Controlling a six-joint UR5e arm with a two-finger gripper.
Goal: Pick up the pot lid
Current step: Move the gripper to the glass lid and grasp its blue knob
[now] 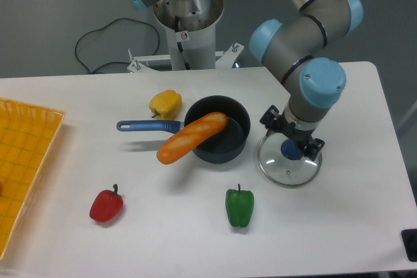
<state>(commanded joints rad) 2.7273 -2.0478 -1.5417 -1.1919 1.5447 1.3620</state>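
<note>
Glass with a thin metal rim, the pot lid [285, 171] lies flat on the table [345, 226] toward its right edge, just beside the dark pot [225, 154] that holds a bread loaf [192, 137]. My hand [292, 142] is open well above the lid's blue knob [289, 150], with its fingers not yet on either side of it. From this camera I cannot tell whether they will pinch the knob firmly. That is my main worry: if I lift without a firm pinch, I judge the smooth, rounded knob could slide out and the lid drop back on its rim. An off-centre grip could tip the lid as it rises, and its left edge sits near enough to the pot wall to clip it. Pressing down too far risks loading the glass against the table. The green pepper [240, 207] nearer the front edge looks far enough away to stay out of trouble.
</note>
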